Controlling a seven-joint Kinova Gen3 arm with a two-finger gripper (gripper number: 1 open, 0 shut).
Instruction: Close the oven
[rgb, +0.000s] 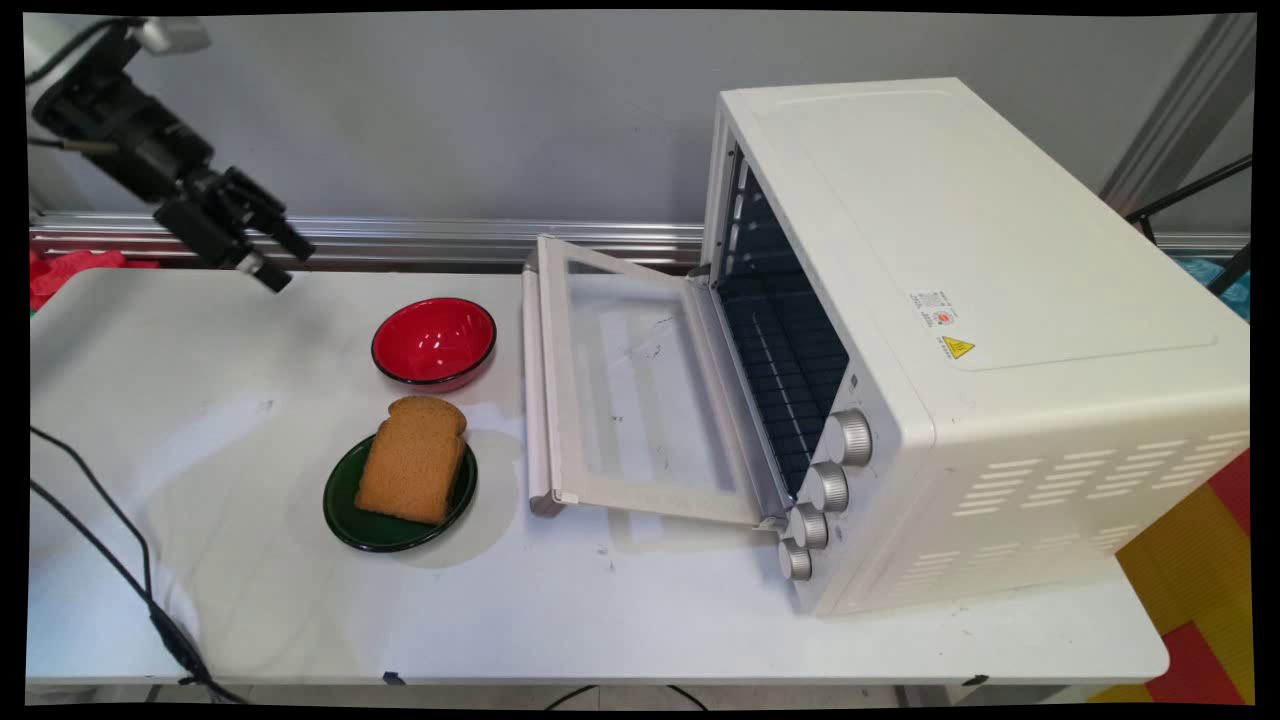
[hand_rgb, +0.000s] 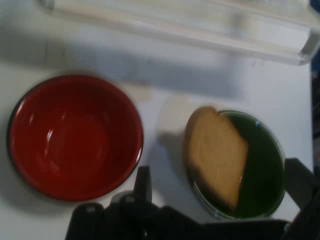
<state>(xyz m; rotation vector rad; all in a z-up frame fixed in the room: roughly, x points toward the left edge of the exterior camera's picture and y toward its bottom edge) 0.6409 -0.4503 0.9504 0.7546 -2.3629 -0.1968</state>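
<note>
A: Main view — black two-finger gripper (rgb: 262, 243) hangs high over the white table's (rgb: 250, 620) far left corner, holding nothing.

B: Hand view: jaws wide apart. The brown bread slice (hand_rgb: 216, 154) on the round green plate (hand_rgb: 262, 170) lies beyond them, long axis diagonal; the glossy red bowl (hand_rgb: 75, 136) sits beside it.

A: White toaster oven (rgb: 1000, 330) at the table's right end, door down.

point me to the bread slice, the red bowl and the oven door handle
bread slice (rgb: 412, 461), main view, middle of its top face.
red bowl (hand_rgb: 75, 136), hand view, inner floor.
oven door handle (rgb: 534, 380), main view, midway along the bar at the door's left edge.
</note>
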